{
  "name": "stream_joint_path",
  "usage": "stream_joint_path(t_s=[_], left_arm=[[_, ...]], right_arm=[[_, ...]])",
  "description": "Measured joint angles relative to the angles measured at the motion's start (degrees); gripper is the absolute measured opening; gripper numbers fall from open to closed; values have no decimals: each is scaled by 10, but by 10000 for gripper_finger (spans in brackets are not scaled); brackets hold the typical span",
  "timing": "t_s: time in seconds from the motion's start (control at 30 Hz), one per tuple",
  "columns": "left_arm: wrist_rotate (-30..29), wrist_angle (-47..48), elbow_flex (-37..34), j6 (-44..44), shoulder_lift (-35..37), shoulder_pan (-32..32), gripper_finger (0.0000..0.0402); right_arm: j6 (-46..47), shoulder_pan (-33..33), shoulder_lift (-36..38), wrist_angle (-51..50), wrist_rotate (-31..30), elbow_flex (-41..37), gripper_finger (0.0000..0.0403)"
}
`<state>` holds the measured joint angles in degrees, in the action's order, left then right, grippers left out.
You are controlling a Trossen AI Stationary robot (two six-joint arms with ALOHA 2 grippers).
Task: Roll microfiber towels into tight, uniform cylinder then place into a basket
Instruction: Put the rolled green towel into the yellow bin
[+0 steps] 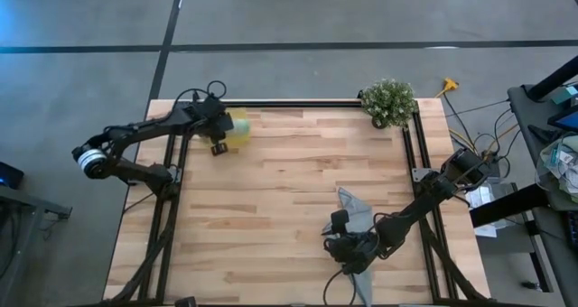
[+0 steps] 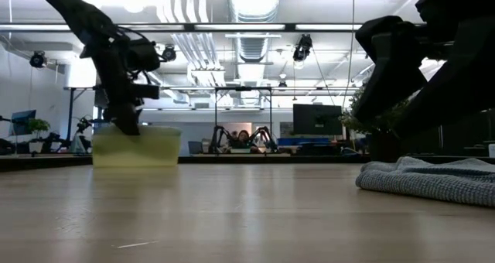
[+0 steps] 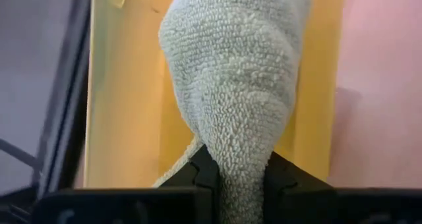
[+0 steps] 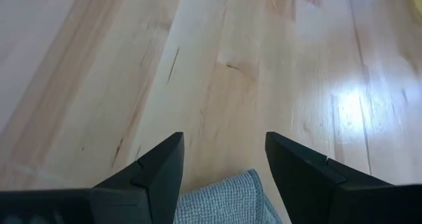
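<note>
Nubby cloth towel (image 3: 231,85), translucent plastic basket (image 3: 125,105)

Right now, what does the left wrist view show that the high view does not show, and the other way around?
Only the left wrist view shows the left end effector shut on the light green towel, which hangs inside the yellow basket.

Only the high view shows the whole table: the right end effector over the grey-blue towel near the front right, and the potted plant at the far right corner.

Both show the basket with the left end effector at it.
</note>
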<state>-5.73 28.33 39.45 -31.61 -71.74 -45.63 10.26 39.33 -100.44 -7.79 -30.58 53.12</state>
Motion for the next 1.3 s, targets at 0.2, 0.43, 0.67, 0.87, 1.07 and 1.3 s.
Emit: stream_joint_path(t_s=[0.2,0.43,0.67,0.87,1.07,1.3], left_arm=[[31,33,-5,42,2,0,34],[70,53,-14,74,-34,1,35],[114,32,-10,99,-38,5,36],[114,25,-16,125,-43,4,36],[115,-19,-19,180,-56,5,36],[115,-23,-16,197,-55,10,36]], right_arm=[[0,0,0,-2,1,0,209],[2,0,0,-2,8,0,209],[2,0,0,-2,8,0,209],[2,0,0,-2,8,0,209],[2,0,0,-2,8,0,209],[7,0,0,-2,8,0,209]])
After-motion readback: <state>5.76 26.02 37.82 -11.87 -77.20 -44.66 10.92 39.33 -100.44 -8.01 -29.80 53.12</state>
